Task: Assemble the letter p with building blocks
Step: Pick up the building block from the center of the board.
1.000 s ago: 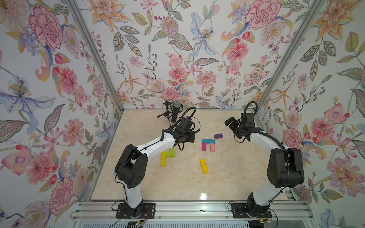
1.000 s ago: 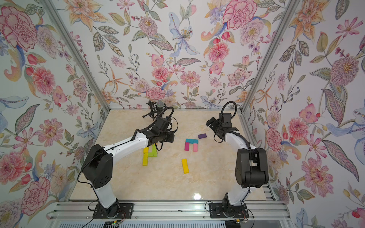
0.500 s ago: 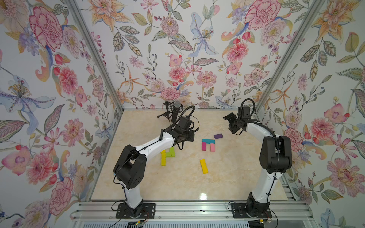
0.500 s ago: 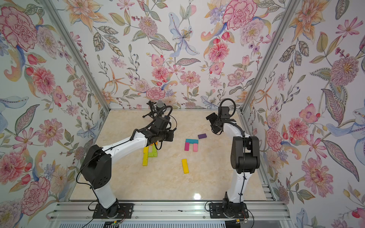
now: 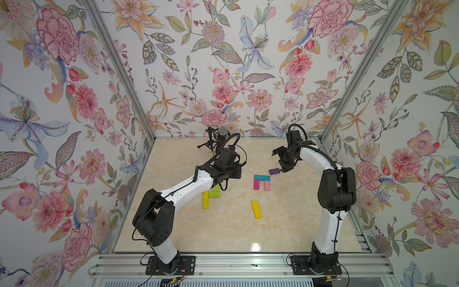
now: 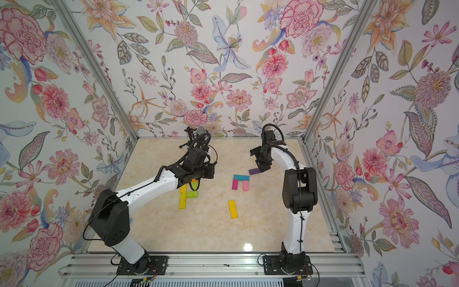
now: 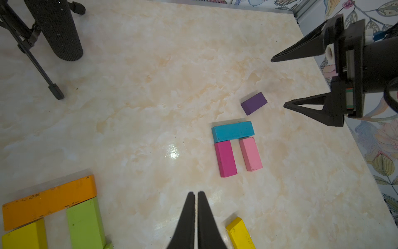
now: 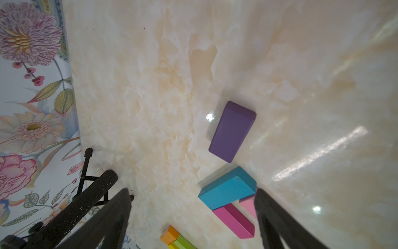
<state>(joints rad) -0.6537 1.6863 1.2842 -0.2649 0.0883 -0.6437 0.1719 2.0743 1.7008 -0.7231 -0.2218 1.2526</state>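
On table (image 5: pixel 223 228), left hand (image 7: pixel 196 194) closed, empty; right hand (image 7: pixel 277 84) open near purple block (image 8: pixel 231 131). Left wrist view shows orange block (image 7: pixel 49 200) whole; top views hide most under arm.

Marbled cream table (image 5: pixel 223 231), floral walls (image 5: pixel 223 62). Purple brick (image 5: pixel 274 171), teal brick (image 5: pixel 261 177), magenta brick (image 5: pixel 256 184), pink brick (image 5: pixel 267 185), orange brick (image 7: pixel 49 200), lime brick (image 7: pixel 84 224); yellow brick (image 5: pixel 256 209) four o'clock of centre, second yellow brick (image 5: pixel 205 199) nine o'clock. Black mic (image 7: pixel 58 30); white-black arms (image 5: pixel 183 185).

Both top views: L arm (image 5: pixel 188 184) hides part of lime green block (image 5: pixel 214 194). R wrist view: R gripper (image 8: pixel 192 190) finger (image 8: pixel 277 224) partly covers pink block (image 8: pixel 247 204).
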